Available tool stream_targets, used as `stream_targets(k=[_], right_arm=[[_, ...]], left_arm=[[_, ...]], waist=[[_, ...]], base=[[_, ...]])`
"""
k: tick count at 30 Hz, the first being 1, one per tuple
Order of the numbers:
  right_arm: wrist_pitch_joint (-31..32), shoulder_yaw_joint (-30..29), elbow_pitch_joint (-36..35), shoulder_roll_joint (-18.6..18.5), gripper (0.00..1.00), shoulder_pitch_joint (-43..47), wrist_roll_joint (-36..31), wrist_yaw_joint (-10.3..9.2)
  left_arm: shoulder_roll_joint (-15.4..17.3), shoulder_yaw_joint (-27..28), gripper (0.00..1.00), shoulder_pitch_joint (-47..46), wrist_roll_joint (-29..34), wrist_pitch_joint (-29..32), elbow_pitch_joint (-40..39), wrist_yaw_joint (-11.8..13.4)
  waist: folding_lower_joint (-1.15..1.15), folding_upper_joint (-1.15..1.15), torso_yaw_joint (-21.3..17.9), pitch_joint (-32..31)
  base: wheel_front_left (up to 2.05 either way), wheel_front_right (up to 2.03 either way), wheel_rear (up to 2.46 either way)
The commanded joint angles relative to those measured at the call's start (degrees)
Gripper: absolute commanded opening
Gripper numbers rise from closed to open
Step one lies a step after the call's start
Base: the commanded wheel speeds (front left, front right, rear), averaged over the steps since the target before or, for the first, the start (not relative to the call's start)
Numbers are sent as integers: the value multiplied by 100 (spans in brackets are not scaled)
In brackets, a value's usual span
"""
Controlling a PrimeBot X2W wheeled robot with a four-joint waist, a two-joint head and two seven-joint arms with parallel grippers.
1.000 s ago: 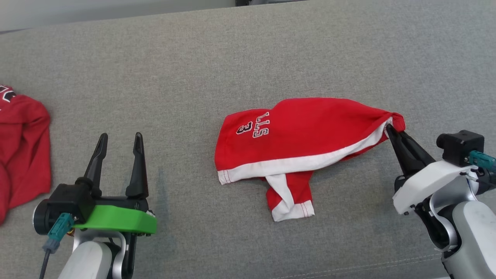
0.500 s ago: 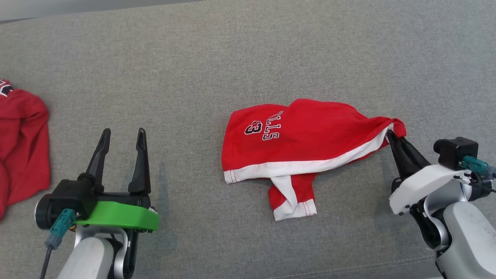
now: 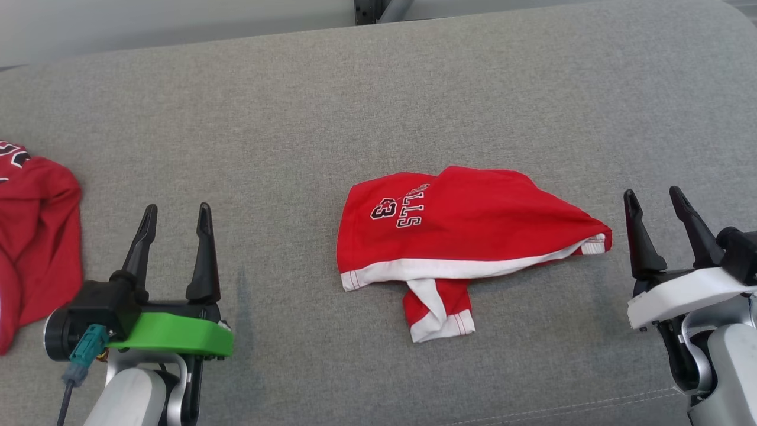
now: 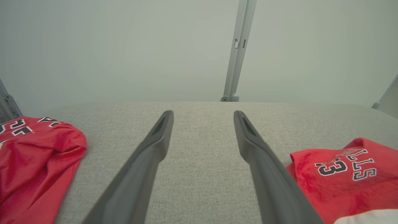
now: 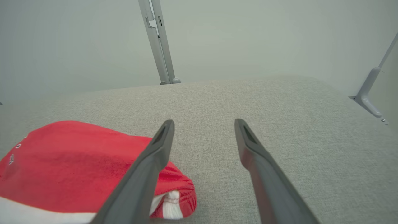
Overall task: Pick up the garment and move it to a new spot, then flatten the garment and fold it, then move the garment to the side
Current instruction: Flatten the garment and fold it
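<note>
Grey cushion (image 3: 378, 89): broad soft surface for spreading.
Red garment (image 3: 467, 231): crumpled mid-cushion, flap tucked under; likely needs both ends pulled apart.
Right gripper (image 3: 652, 190): fingers wide, empty, just beside its corner.
Left gripper (image 3: 175, 207): fingers wide, empty, well apart.

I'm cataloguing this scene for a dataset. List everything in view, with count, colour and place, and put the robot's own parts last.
jersey garment: 1, red with white trim and lettering, crumpled mid-surface between the grippers
second garment: 1, red, bunched at the head view's left edge
fabric surface: 1, grey, under both garments
metal posts: at least 2, pale grey, behind the surface
left gripper: 1, dark fingers on a green mount, lower left, open, empty
right gripper: 1, dark fingers on a white mount, lower right, open, beside the jersey garment's right end
</note>
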Motion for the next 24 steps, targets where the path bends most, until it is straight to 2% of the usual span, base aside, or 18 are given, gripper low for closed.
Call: stream_targets(k=[1, 5, 11, 21, 24], right_arm=[[-83, -26, -100, 52, 100, 55, -80, -1], [-214, -68, -479, 255, 100, 61, -335, -1], [-93, 154, -863, 447, 100, 211, -572, 0], [53, 173, -1024, 508, 100, 349, -587, -1], [71, 171, -1042, 516, 100, 344, -579, 0]], left_arm=[[53, 23, 100, 67, 57, -35, -16, 31], [73, 21, 100, 149, 92, -39, -57, 93], [115, -32, 100, 364, 103, 46, -165, 174], [109, -91, 100, 472, 39, 128, -255, 225], [122, -197, 100, 402, 27, 230, -298, 126]], waist=[[0, 0, -25, -84], [0, 0, -26, -239], [0, 0, -5, -439], [0, 0, 39, -484], [0, 0, 39, -472]], base=[[0, 0, 0], [0, 0, 0], [0, 0, 0], [0, 0, 0], [0, 0, 0]])
